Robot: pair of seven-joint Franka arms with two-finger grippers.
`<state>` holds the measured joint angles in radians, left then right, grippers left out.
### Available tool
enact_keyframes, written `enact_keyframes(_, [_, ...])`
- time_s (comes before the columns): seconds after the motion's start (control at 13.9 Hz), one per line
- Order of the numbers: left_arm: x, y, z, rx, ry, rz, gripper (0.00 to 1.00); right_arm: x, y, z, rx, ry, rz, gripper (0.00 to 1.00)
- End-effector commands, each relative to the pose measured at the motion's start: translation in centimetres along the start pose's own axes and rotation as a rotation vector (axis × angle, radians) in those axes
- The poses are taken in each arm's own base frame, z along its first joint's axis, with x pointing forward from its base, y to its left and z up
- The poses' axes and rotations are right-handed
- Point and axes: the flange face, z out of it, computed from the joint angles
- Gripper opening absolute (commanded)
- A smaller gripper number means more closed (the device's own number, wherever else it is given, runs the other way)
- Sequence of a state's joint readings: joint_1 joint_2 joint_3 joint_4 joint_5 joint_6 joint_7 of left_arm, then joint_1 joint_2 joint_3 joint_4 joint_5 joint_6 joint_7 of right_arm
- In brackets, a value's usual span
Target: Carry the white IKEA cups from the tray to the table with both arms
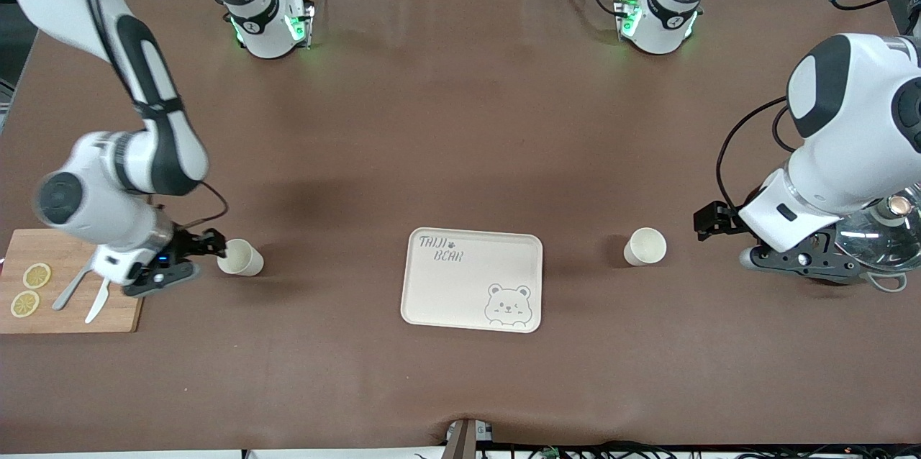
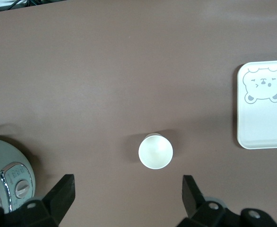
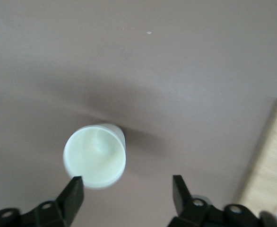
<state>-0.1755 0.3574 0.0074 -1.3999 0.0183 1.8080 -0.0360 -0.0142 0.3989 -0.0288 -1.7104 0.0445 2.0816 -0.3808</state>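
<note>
On the matte brown bench (image 1: 460,121), two smooth tapered white cups (image 1: 240,257) (image 1: 645,246) stand upright beside the frame-centre tray (image 1: 471,279), each near an open, empty end effector (image 1: 213,246) (image 1: 709,221).

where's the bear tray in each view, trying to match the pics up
Front view: the bear tray lies on the table between the two cups, near that picture's middle.
Left wrist view: its bear-printed end shows at the picture's edge.
Right wrist view: not in it.
Shared landmark: the cup beside the tray toward the left arm's end, seen again ahead of the left claw.
</note>
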Motion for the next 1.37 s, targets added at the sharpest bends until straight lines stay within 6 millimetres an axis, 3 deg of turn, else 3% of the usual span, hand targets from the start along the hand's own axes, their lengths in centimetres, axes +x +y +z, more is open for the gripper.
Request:
enact_keyframes(0.0, [-0.1,0.0,-0.1,-0.016,-0.005,-0.007,1.00,-1.8,0.5,-11.0,0.054,-0.076,0.087,1.00])
enact_keyframes(0.14, [-0.1,0.1,-0.1,-0.020,-0.009,-0.008,1.00,-4.0,-0.7,-18.3,0.047,-0.109,0.183,1.00])
enact_keyframes(0.29, [-0.6,-0.1,0.3,-0.016,-0.051,0.007,1.00,-7.6,-2.0,-23.9,0.047,-0.116,0.208,1.00])
enact_keyframes(0.43, [-0.7,-0.5,0.3,-0.018,-0.062,0.042,1.00,-11.2,-3.0,-26.9,0.035,-0.126,0.243,1.00])
enact_keyframes(0.58, [-0.7,-0.5,0.3,-0.018,-0.062,0.040,1.00,-13.4,-3.0,-27.4,0.033,-0.115,0.288,1.00])
enact_keyframes(0.72, [-0.7,-0.4,0.3,-0.018,-0.062,0.040,1.00,-14.1,-2.9,-27.5,0.029,-0.097,0.297,1.00])
enact_keyframes(1.15, [-0.7,-0.3,0.3,-0.019,-0.062,0.035,1.00,-13.4,-2.8,-27.3,0.018,-0.066,0.318,1.00])
enact_keyframes(1.29, [-0.7,-0.1,0.3,-0.020,-0.059,0.037,1.00,-12.6,-3.0,-26.4,0.010,-0.041,0.342,1.00])
